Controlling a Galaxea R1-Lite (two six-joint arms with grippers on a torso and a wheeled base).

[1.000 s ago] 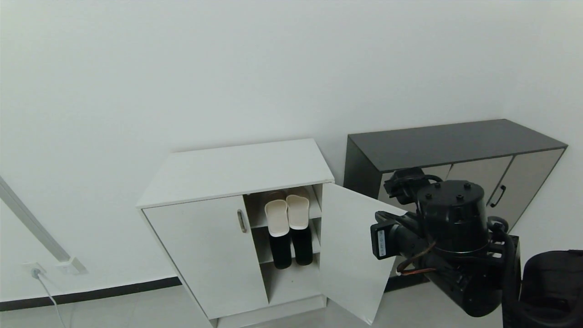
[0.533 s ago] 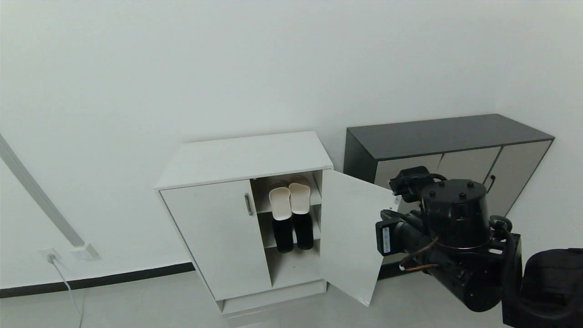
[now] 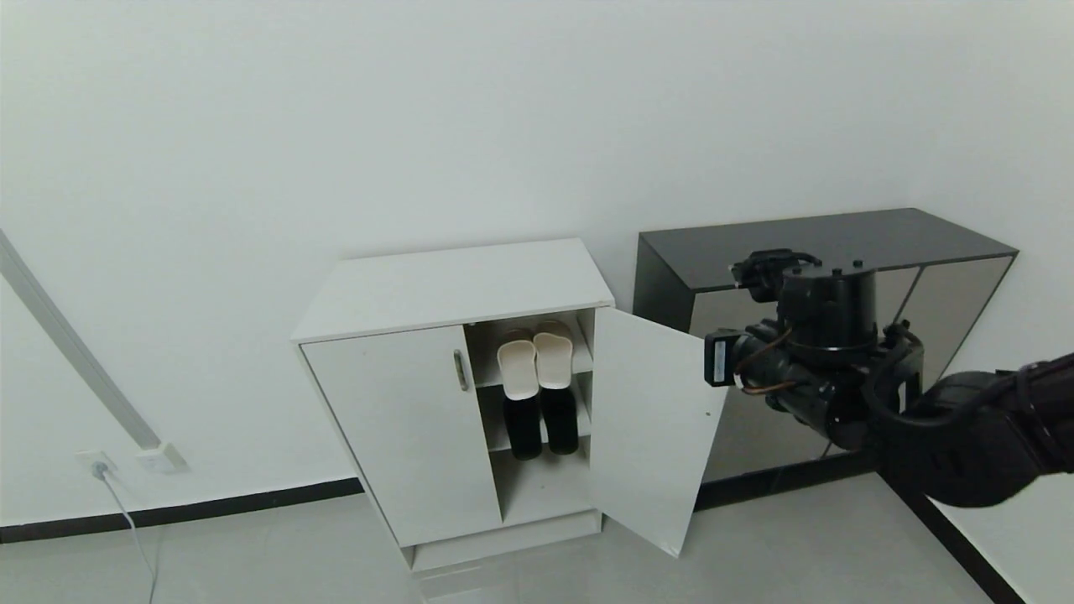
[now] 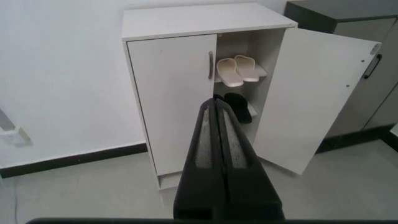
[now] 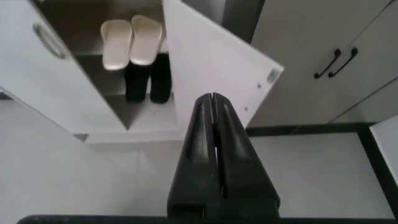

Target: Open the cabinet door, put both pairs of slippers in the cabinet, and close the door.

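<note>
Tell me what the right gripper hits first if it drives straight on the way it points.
Most likely the open cabinet door: the shut right gripper points at its white panel. Depth is unclear in the wrist view, so the gap between them cannot be judged.

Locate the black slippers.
In the head view, the black slippers sit inside the cabinet, directly under the white slippers, left of the open door.

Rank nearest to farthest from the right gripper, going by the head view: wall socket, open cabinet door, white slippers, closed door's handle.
1. Open cabinet door, just left of the right gripper.
2. White slippers, upper shelf inside.
3. Closed door's handle, left of the slippers.
4. Wall socket, far left, low on the wall.
</note>
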